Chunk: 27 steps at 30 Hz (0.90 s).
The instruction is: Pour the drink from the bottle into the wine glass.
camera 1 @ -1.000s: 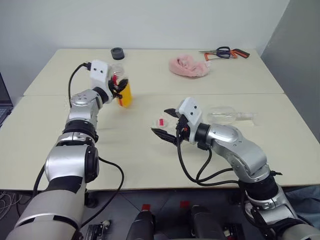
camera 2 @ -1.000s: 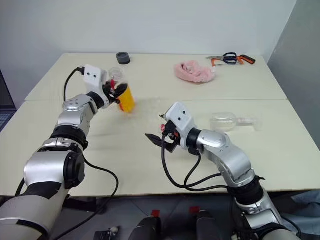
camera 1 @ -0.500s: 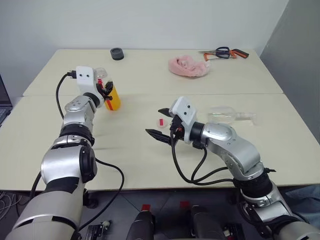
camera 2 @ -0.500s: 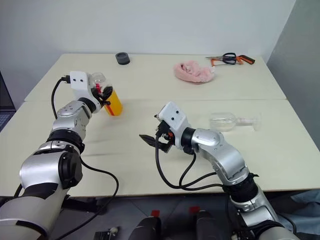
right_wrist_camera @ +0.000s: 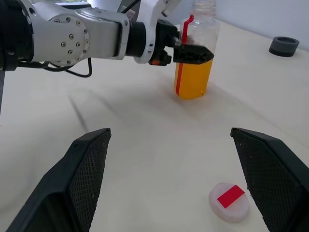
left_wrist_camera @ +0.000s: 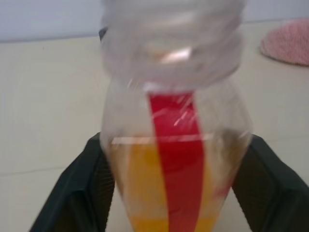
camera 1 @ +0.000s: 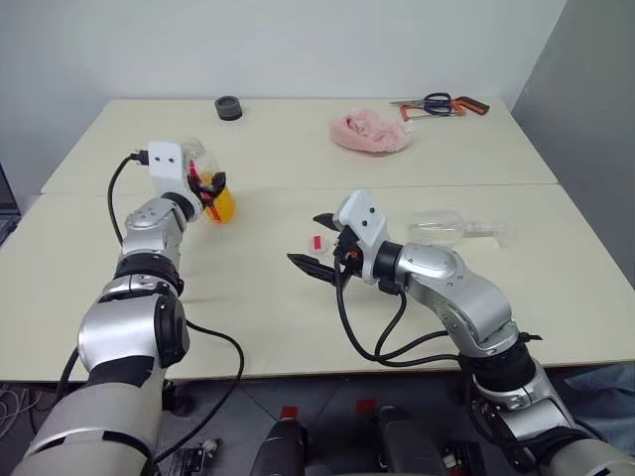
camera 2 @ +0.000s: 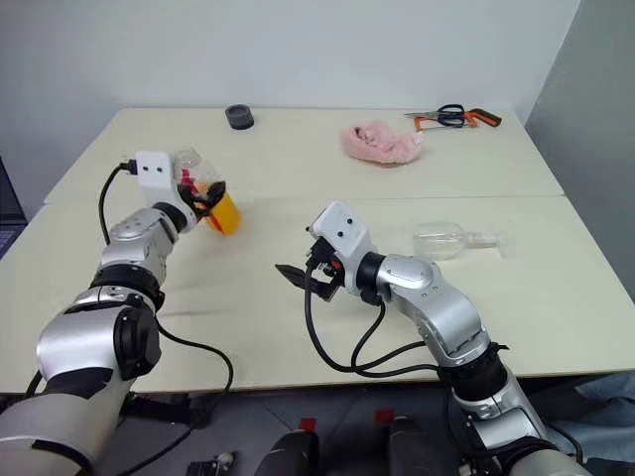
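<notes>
The clear bottle (right_wrist_camera: pixel 193 72) with a red label strip stands upright on the table at the left, uncapped, about half full of the orange drink (camera 1: pixel 222 205). My left gripper (camera 1: pixel 211 184) is open, with one black finger on each side of the bottle (left_wrist_camera: pixel 174 96). The bottle's white cap (right_wrist_camera: pixel 229 202) with a red mark lies on the table between the fingers of my right gripper (camera 1: pixel 305 238), which hovers open and empty at the table's middle. The wine glass (camera 1: pixel 451 228) lies on its side to the right, behind my right forearm.
At the back of the table lie a pink cloth (camera 1: pixel 369 134), scissors and an orange-handled tool (camera 1: pixel 437 102), and a small black round thing (camera 1: pixel 229 106). A seam (camera 1: pixel 516 185) between the two tabletops runs across the middle.
My left arm carried the tilted bottle to the left and down and stood it upright on the table. My left gripper's fingers have spread. The right arm stayed in place.
</notes>
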### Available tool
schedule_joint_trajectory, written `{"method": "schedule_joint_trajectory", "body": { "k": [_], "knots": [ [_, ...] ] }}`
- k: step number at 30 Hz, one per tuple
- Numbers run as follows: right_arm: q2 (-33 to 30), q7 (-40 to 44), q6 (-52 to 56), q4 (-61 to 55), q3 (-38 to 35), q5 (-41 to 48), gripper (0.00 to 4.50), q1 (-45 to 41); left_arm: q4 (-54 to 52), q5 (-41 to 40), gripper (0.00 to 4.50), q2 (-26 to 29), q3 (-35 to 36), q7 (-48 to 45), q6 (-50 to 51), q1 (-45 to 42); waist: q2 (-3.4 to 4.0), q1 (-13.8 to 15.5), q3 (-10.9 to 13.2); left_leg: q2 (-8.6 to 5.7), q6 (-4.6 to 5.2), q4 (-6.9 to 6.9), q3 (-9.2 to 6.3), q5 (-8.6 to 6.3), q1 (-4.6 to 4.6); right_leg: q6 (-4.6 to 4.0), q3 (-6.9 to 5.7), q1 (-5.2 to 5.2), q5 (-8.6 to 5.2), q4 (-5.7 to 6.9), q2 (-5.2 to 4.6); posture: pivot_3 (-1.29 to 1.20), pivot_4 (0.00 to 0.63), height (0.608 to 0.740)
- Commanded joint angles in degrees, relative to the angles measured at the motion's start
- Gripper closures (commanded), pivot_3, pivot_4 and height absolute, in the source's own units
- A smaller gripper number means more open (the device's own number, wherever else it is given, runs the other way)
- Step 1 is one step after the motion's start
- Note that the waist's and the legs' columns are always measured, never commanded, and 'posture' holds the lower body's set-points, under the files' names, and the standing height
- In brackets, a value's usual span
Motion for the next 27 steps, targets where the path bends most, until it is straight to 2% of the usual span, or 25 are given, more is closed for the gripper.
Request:
{"method": "schedule_joint_trajectory", "body": {
  "k": [1,12,27],
  "knots": [
    [0.72,-0.12,-0.77,-1.55,-1.00,0.19,0.26,-0.68,-1.36,-0.20,0.04,0.98,0.61,0.33,-0.83,-0.92,-0.01,0.02,-0.01,-0.01,0.00,0.00,0.00,0.00,0.00,0.00,0.00,0.00,0.00,0.00,-0.01,0.00,0.150,0.740],
    [0.10,-0.15,-0.77,-2.05,-0.85,0.03,0.26,1.16,-2.48,-0.15,0.04,1.04,0.56,0.46,-3.75,1.18,-0.01,-0.02,-0.01,0.00,0.00,0.00,0.02,0.00,0.01,0.00,0.01,0.00,0.00,0.00,-0.01,0.00,0.150,0.740],
    [-2.77,-0.07,0.07,-4.94,-2.08,0.30,0.26,5.01,-9.37,-1.38,0.04,2.31,1.04,-3.09,-7.44,10.70,-0.02,-0.03,-0.02,0.01,0.00,-0.01,0.02,0.00,0.02,0.00,0.02,0.00,0.00,0.00,-0.01,0.00,0.150,0.740]
  ]
}}
